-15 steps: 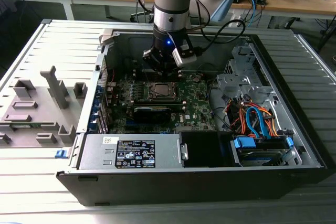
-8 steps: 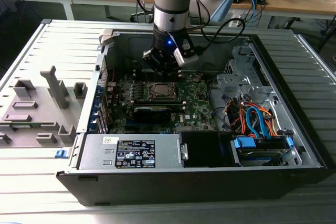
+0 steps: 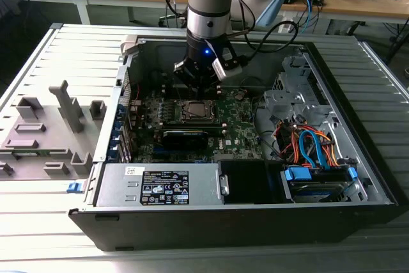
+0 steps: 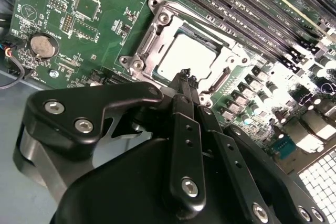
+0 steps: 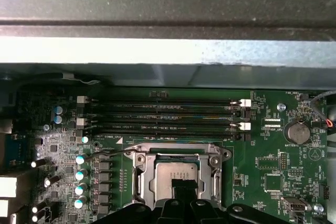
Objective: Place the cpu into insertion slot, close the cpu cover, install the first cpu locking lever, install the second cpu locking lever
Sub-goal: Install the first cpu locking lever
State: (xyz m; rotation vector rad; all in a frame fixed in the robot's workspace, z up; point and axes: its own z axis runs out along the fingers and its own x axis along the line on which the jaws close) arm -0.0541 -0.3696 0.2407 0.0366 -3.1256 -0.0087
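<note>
The cpu [image 4: 186, 56] lies flat in the insertion slot [image 3: 197, 110] on the green board, its pale silvery top showing. The cpu cover [image 4: 157, 22] is down around it, framing the chip [image 5: 168, 174] through its window. My gripper [image 4: 185, 76] hangs just over one edge of the socket, its two black fingers pressed together and shut with nothing between them. In the first wrist view the gripper's tip [image 5: 184, 186] overlaps that edge of the chip. A thin metal lever rod [image 5: 113, 153] runs out from one corner of the cover's frame [image 5: 173, 150].
Long black memory slots [image 5: 163, 114] run beside the socket, and a coin battery [image 5: 297, 132] sits nearby. The case wall [image 5: 157, 51] rises close behind. A power supply [image 3: 160, 183] and a drive cage with cables [image 3: 313, 145] fill the front. Grey fixtures [image 3: 45, 126] stand outside the case.
</note>
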